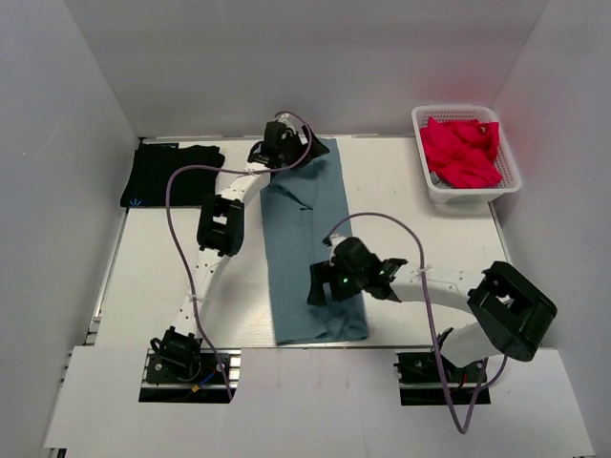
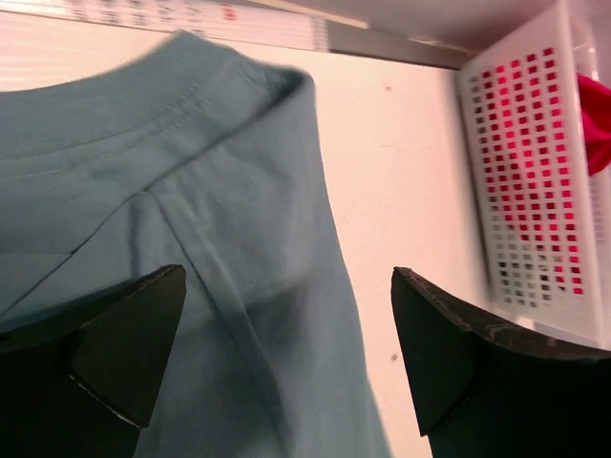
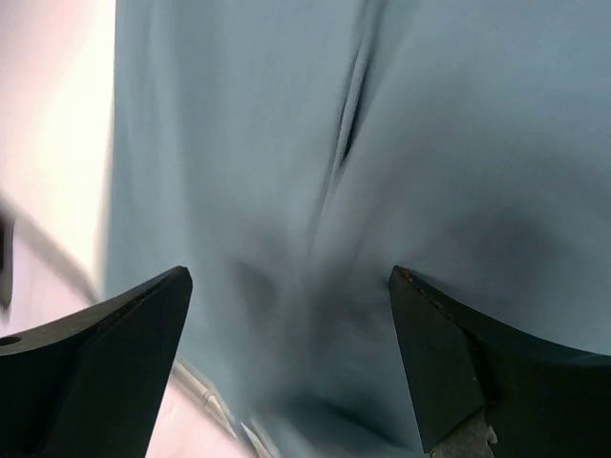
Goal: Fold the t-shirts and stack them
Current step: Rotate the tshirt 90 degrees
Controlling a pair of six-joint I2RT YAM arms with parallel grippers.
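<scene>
we log: left gripper (image 2: 288, 277) jaws spread over blue-grey t-shirt (image 1: 305, 239) collar, level with basket (image 1: 468, 195) | right gripper (image 3: 289, 275) jaws spread over its hem end, nearer our bases than basket | black t-shirt (image 1: 172, 175) folded, farthest from basket

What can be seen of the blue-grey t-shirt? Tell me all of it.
The blue-grey t-shirt is soft knit cloth, folded lengthwise into a long strip lying flat on the white table, with its stitched collar at the far end. A few creases run along it. The left end effector is open above the collar end, the right end effector open above the near half; neither grips it.
</scene>
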